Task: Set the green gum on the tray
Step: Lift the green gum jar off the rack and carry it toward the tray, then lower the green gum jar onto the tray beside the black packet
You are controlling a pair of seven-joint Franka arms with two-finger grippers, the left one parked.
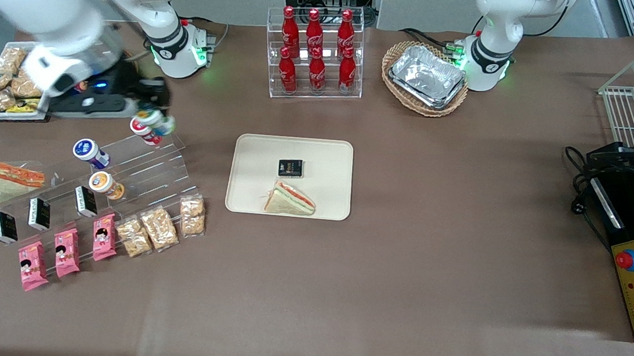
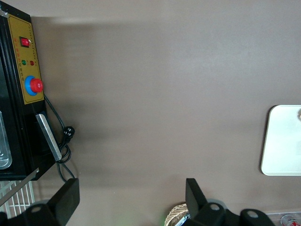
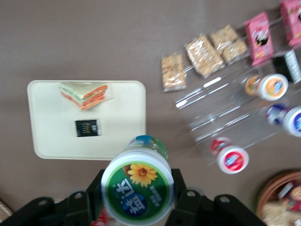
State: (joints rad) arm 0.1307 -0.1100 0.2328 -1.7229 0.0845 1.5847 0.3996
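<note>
The gripper (image 3: pixel 138 197) is closed on the green gum (image 3: pixel 137 183), holding it in the air above the clear tiered rack (image 1: pixel 142 167), just over the red-lidded bottle (image 1: pixel 144 131). The tray (image 1: pixel 248 195) lies apart, carrying a sandwich (image 1: pixel 290 199) and a black packet (image 1: pixel 290 168)

"Coca-Cola" script on red bottles (image 1: pixel 313 50); green gum (image 3: pixel 137 187) lid has Chinese chars "益达" w/ sunflower.

The brown table (image 1: pixel 400 275) carries the tray (image 1: pixel 253 195), a clear stepped rack (image 1: pixel 148 167) and a cola stand (image 1: pixel 314 53). The gripper (image 1: pixel 155 117) hangs above the rack. A wicker basket (image 1: pixel 394 57) and snack packs (image 1: pixel 160 228) also lie on it.
</note>
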